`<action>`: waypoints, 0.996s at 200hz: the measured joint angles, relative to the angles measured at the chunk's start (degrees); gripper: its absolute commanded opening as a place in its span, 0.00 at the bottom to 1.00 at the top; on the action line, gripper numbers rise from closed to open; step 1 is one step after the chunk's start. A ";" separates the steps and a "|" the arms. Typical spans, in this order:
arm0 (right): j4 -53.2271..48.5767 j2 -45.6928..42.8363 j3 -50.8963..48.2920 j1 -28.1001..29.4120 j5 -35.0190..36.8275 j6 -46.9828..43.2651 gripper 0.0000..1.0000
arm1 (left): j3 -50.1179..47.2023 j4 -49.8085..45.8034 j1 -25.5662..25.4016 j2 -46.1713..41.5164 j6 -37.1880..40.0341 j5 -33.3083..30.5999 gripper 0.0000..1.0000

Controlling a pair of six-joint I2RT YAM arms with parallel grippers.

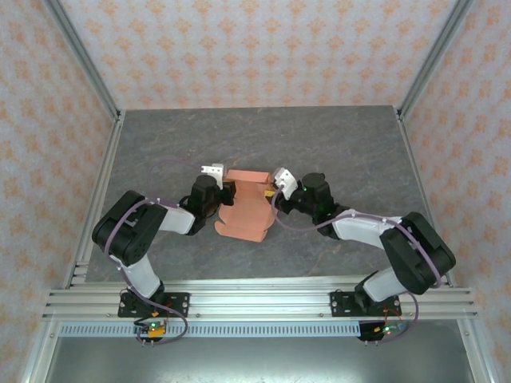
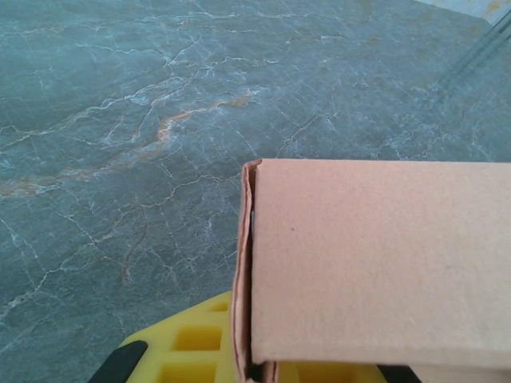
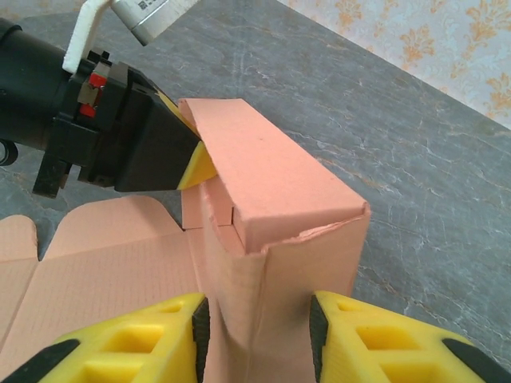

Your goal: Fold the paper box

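Only the left gripper pinches the paper box [image 3: 271, 183]; wrist views seemingly show contact.

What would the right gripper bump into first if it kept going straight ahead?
The paper box: its standing end sits between the fingers of the right gripper. The left gripper seems farther back.

The worktop [image 1: 343, 152] is a dark grey slab with a marble pattern. Thin pale veins and a few rusty-brown streaks run across it. Metal rails [image 1: 102, 191] border it on the left, on the right and along the near edge. About midway between left and right lies the paper box [image 1: 243, 219], of salmon-orange card. Its near panels lie flat on the surface, and its far part stands up, folded into walls.
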 measured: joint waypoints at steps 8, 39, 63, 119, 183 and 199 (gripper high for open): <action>0.72 0.50 0.02 0.39 0.85 0.04 0.39 | 0.07 -0.04 0.00 0.00 -0.42 -0.26 0.00; 4.28 4.11 0.39 2.05 7.08 1.27 0.40 | 0.07 -0.17 -0.02 0.00 -1.90 -2.12 0.00; 8.11 7.06 0.96 4.09 13.46 1.92 0.39 | 0.63 -1.14 -0.70 0.00 -2.60 -4.13 0.00; 13.44 14.51 6.45 7.48 30.82 3.41 0.33 | 2.12 -4.09 -3.52 -0.02 -6.45 -9.46 0.05; 14.38 18.69 11.17 7.39 41.72 4.33 0.14 | 0.68 -5.53 -5.75 -4.02 -9.88 -5.03 0.40; 14.56 18.69 11.04 6.93 41.68 4.57 0.14 | 0.04 -7.65 -5.86 -7.76 -10.40 -3.19 0.49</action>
